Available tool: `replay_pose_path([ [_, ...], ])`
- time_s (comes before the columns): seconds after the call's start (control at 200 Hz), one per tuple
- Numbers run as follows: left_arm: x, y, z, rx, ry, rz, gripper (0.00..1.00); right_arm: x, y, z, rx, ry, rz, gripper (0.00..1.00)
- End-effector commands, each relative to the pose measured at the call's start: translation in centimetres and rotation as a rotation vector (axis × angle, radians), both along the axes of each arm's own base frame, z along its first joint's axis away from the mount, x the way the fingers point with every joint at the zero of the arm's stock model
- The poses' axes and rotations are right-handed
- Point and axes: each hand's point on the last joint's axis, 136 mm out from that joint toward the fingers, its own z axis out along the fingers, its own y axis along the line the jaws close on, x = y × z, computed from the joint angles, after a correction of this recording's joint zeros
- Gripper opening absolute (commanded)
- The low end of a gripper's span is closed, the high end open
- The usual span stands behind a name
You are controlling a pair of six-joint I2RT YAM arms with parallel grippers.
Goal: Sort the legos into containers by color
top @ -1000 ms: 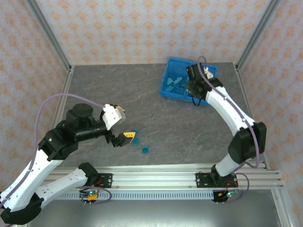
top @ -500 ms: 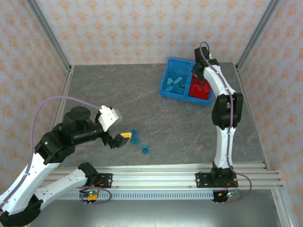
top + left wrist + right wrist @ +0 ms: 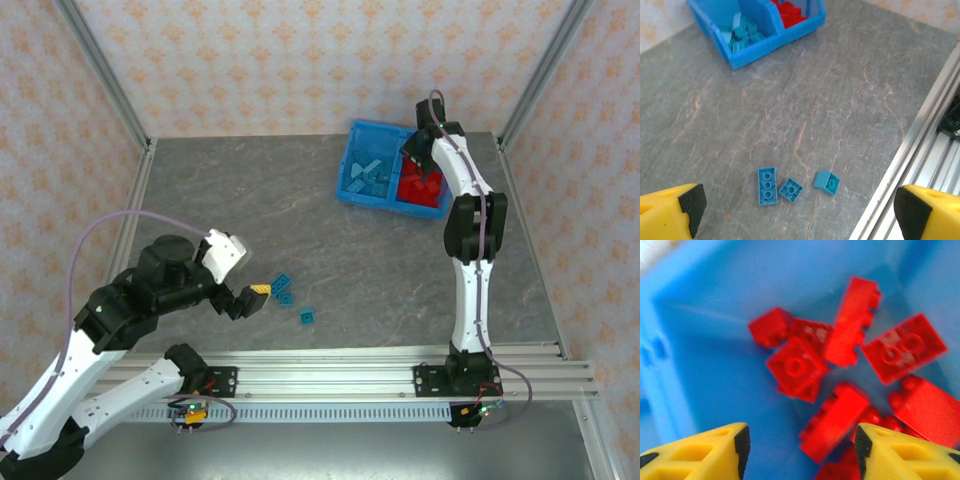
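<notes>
Three teal legos (image 3: pixel 767 186) (image 3: pixel 790 190) (image 3: pixel 827 182) lie on the grey table, just ahead of my left gripper (image 3: pixel 800 209), whose jaws stand wide open and empty. From above, that gripper (image 3: pixel 254 294) sits just left of the teal legos (image 3: pixel 283 289) (image 3: pixel 307 316). The blue bin (image 3: pixel 348 172) stands at the back right, with teal legos in its left compartment (image 3: pixel 370 177) and red ones in its right compartment (image 3: pixel 420 187). My right gripper (image 3: pixel 800 445) hangs open over the red pile. A blurred red lego (image 3: pixel 832 420) lies loose below the jaws, and nothing is gripped.
The aluminium rail (image 3: pixel 920 150) runs along the near table edge, close to the right of the loose teal legos. Patterned walls and corner posts (image 3: pixel 105 75) close the table in. Grey table surface (image 3: pixel 260 200) stretches between the loose legos and the bin.
My right arm has straightened up over the bin and its jaws have opened above the red compartment. My left arm has drawn back toward the near edge, beside the teal legos.
</notes>
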Motion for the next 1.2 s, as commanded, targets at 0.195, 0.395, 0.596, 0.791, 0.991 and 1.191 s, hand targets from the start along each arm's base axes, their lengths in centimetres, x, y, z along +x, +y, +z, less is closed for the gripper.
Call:
replay_pose_path([
  [0.195,5.8,1.7,-7.0,0.144,0.299,0.463,1.00,-10.8,1.0,5.8,0.015,-0.053,0.089,0.64],
  [0.395,5.8,0.2,-12.5,0.386,0.491,0.337,1.00,-21.1,8.6,10.6,0.292,-0.089,0.377,0.68],
  [0.596,8.0,-0.6,-17.1,0.503,0.551,0.345,0.99,-32.7,16.8,11.7,0.378,0.029,0.690,0.71],
  [0.791,10.2,-2.2,-20.5,0.531,0.609,0.347,0.93,-37.9,20.7,10.4,0.414,0.112,0.785,0.72],
  [0.991,10.6,-2.8,-23.3,0.518,0.645,0.355,0.81,-39.9,22.4,10.6,0.453,0.143,0.840,0.76],
  [1.191,11.3,-2.8,-25.9,0.519,0.666,0.386,0.69,-40.3,22.1,10.2,0.436,0.167,0.840,0.77],
])
